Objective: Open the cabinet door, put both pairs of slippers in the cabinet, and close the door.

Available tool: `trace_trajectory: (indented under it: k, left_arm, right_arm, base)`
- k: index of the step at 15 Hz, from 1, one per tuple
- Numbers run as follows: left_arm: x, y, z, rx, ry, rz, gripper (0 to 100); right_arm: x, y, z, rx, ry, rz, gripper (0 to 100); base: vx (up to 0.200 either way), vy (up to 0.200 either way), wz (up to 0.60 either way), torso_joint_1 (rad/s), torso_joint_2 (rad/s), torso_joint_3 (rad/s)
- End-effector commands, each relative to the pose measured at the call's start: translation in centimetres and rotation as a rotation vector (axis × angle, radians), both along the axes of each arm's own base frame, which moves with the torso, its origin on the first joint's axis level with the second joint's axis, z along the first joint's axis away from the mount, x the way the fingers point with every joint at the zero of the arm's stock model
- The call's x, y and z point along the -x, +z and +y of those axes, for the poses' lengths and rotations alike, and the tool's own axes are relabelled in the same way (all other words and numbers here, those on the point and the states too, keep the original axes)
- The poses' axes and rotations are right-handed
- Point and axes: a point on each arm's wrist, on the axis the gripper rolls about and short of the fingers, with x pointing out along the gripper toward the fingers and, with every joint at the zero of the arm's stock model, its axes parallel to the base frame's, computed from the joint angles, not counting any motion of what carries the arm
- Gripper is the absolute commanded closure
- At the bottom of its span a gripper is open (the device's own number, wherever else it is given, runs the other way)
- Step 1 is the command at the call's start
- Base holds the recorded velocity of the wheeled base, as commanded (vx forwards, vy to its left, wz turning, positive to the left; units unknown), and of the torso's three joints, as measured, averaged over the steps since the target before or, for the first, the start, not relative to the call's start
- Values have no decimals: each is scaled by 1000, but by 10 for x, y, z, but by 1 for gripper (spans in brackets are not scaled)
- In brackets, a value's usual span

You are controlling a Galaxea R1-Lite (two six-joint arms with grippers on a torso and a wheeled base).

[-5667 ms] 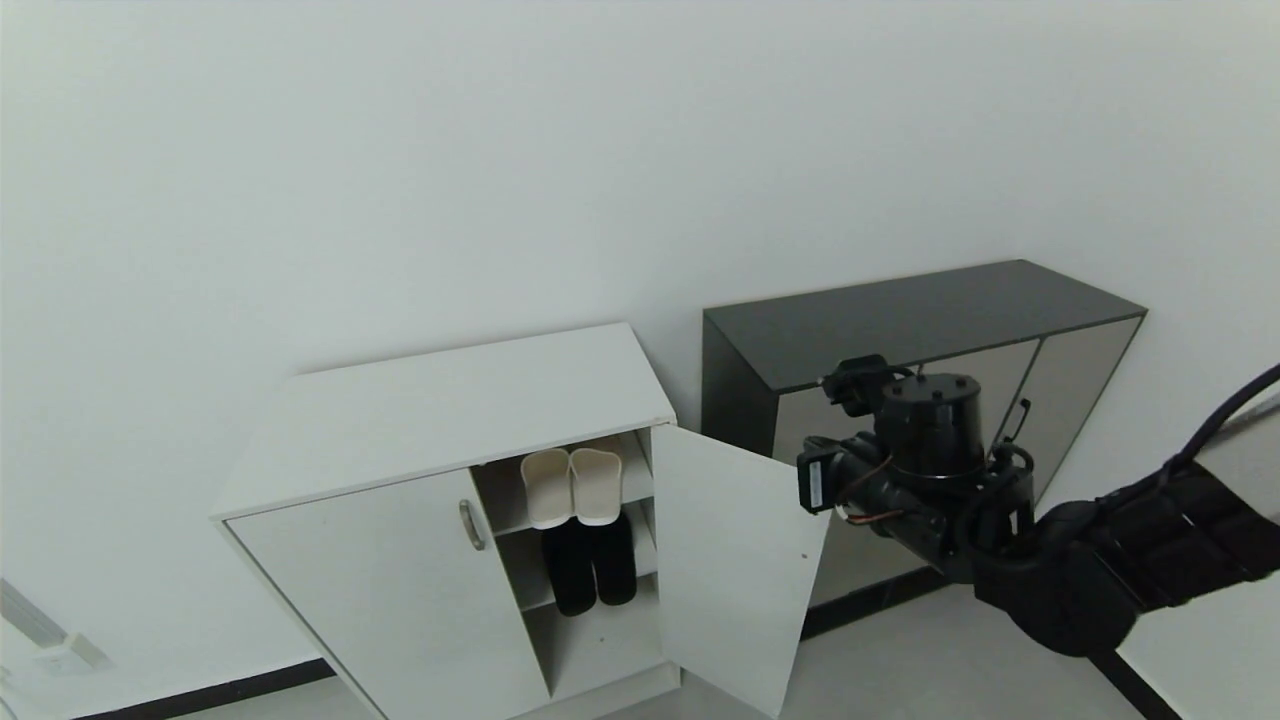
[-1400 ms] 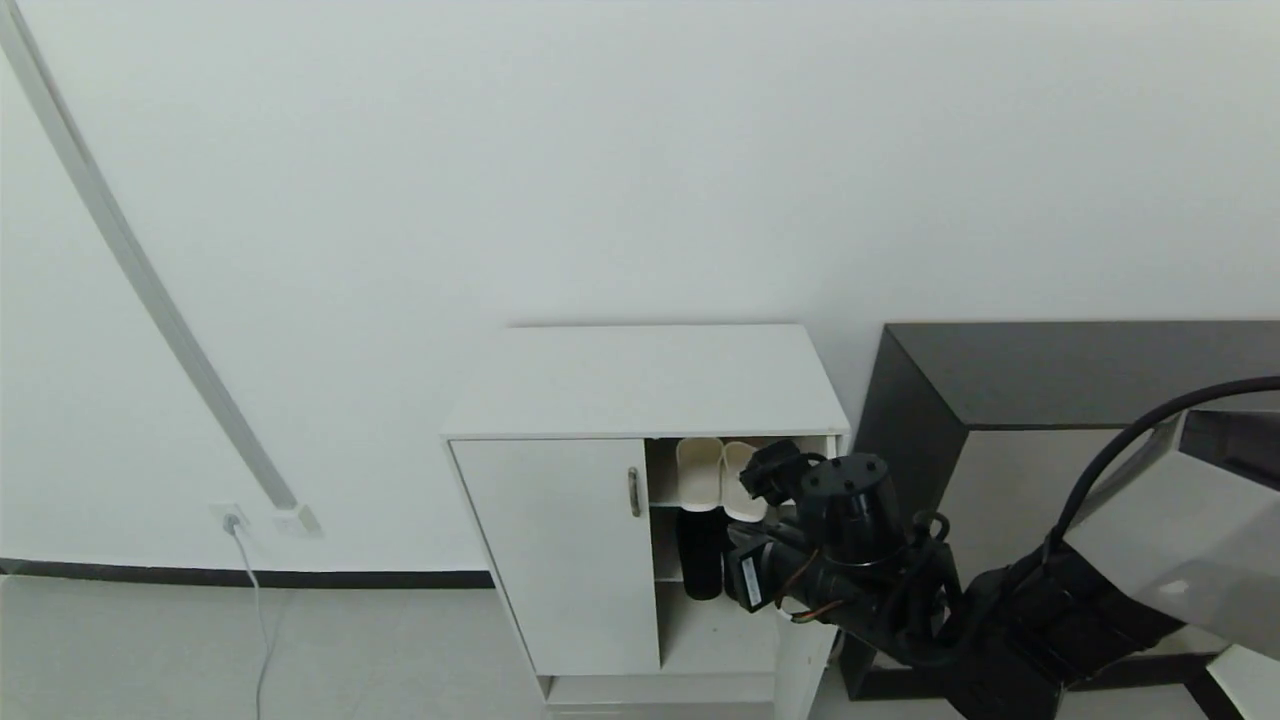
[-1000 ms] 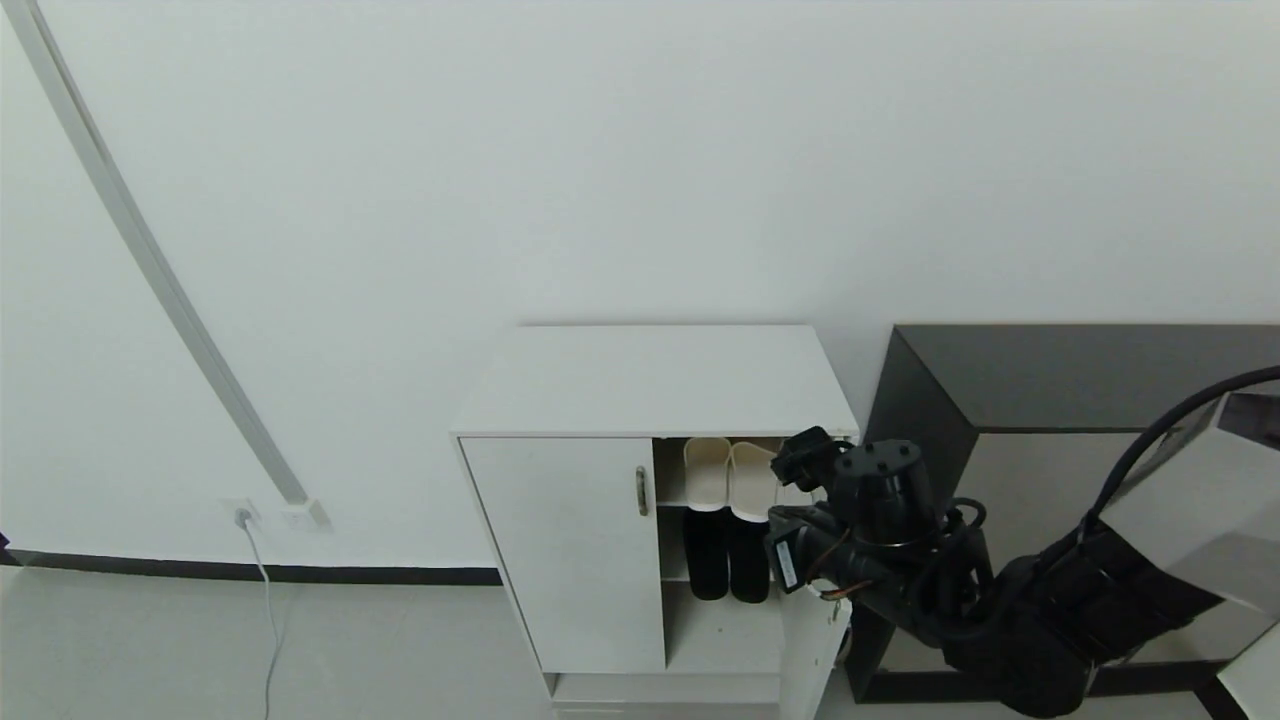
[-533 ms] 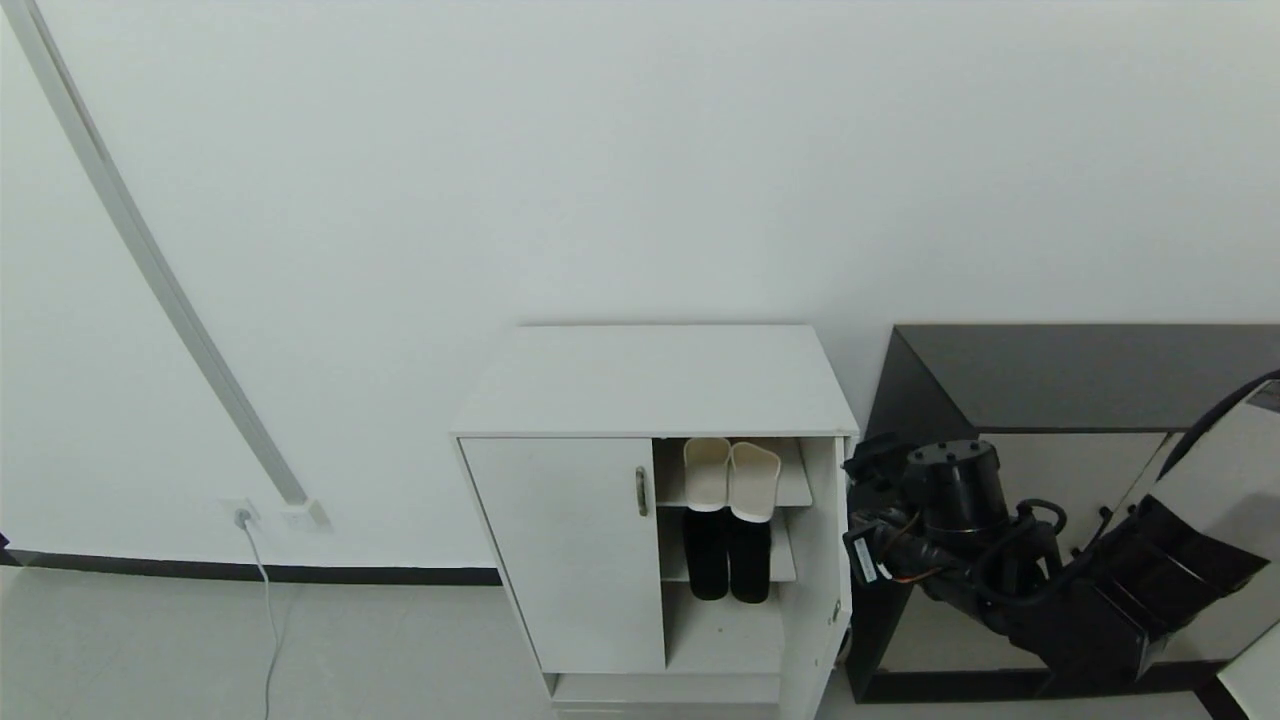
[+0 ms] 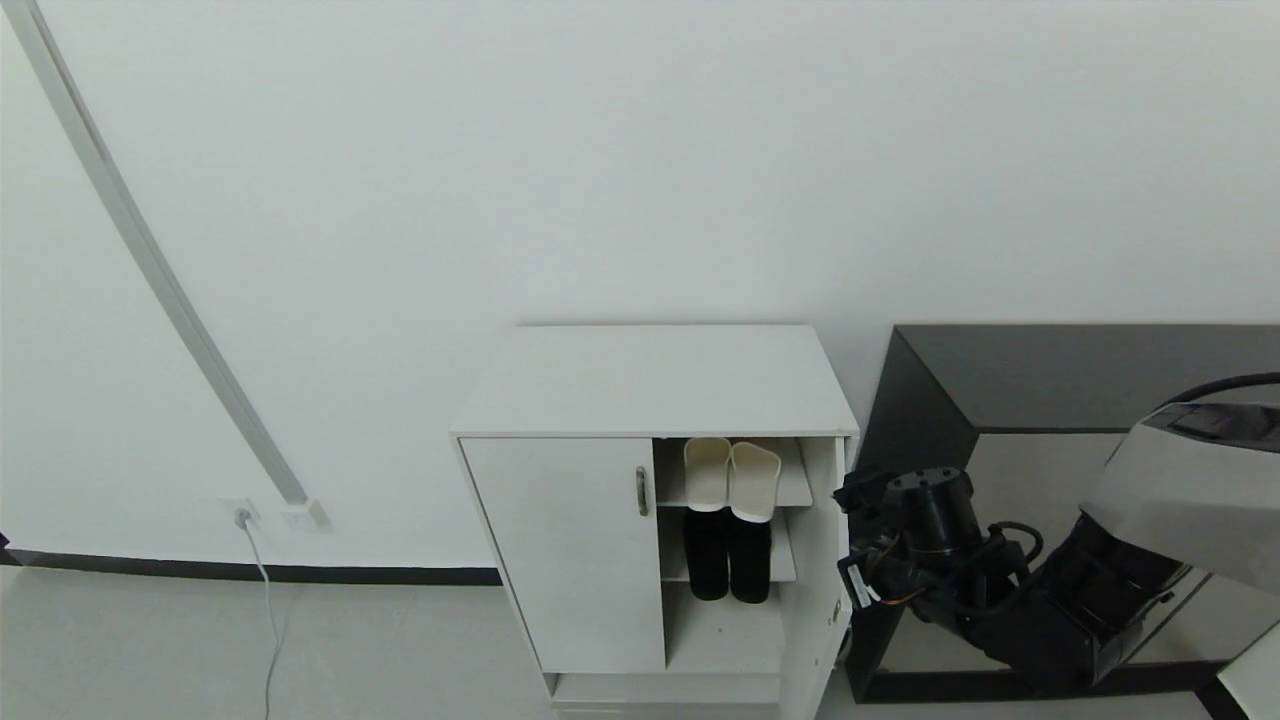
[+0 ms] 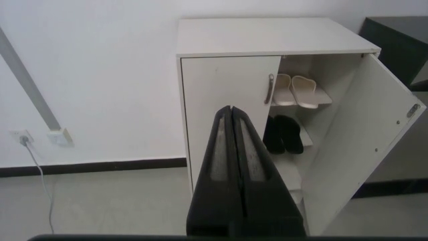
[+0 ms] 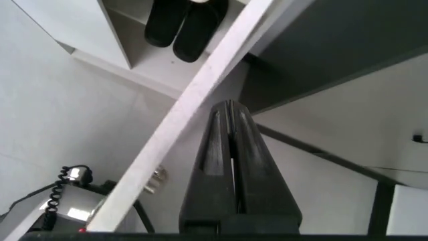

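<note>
**A:** How is the right arm (image 5: 1010, 610) set?

**B:** It comes in low from the right. Its wrist is bent toward the white cabinet (image 5: 650, 380) and sits in front of the dark cabinet (image 5: 1060, 370). The right gripper (image 7: 229, 105) is just beside the open door (image 5: 828, 560), on its outer side. Its jaws are pressed together with nothing between them.

**A:** Is it touching the door?

**B:** I cannot tell. From the right wrist camera the door's edge runs slantwise past the fingertips, a little to their left. No clear contact shows.

**A:** And the left gripper (image 6: 231, 110)?

**B:** It is held out level in front of the cabinet, well apart from it. It points at the closed door (image 5: 565, 550), near the handle (image 5: 641, 491). Its two fingers meet flat along their length and it holds nothing.

**A:** Where are the slippers?

**B:** Both pairs are inside, in the right half. The white slippers (image 5: 732, 478) lie side by side on the upper shelf, touching each other. The black slippers (image 5: 728, 555) lie on the shelf directly below. The bottom compartment has no slippers in it.

**A:** And the door itself?

**B:** It is swung wide, nearly edge-on to the head camera, with its knob (image 6: 412, 109) on the outer face.

**A:** Anything else about?

**B:** A wall socket with a cable (image 5: 240, 520) is off to the left, under a slanted wall strip (image 5: 150, 260).
</note>
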Motion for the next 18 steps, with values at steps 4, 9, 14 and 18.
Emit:
trace_trajectory:
  k: [4, 9, 14, 18]
  left_arm:
    - [0, 0, 0, 1, 0, 1, 100]
    - [0, 0, 0, 1, 0, 1, 100]
    - [0, 0, 0, 1, 0, 1, 100]
    - [0, 0, 0, 1, 0, 1, 100]
  right_arm:
    - [-11, -11, 10, -45, 48, -7, 100]
    - [-29, -17, 25, -150, 52, -11, 100]
    - [-64, -25, 43, -211, 37, -77, 100]
    - [-88, -35, 53, -233, 35, -118, 100]
  base:
    - [0, 0, 0, 0, 0, 0]
    - [0, 0, 0, 0, 0, 0]
    - [0, 0, 0, 0, 0, 0]
    - [0, 0, 0, 0, 0, 0]
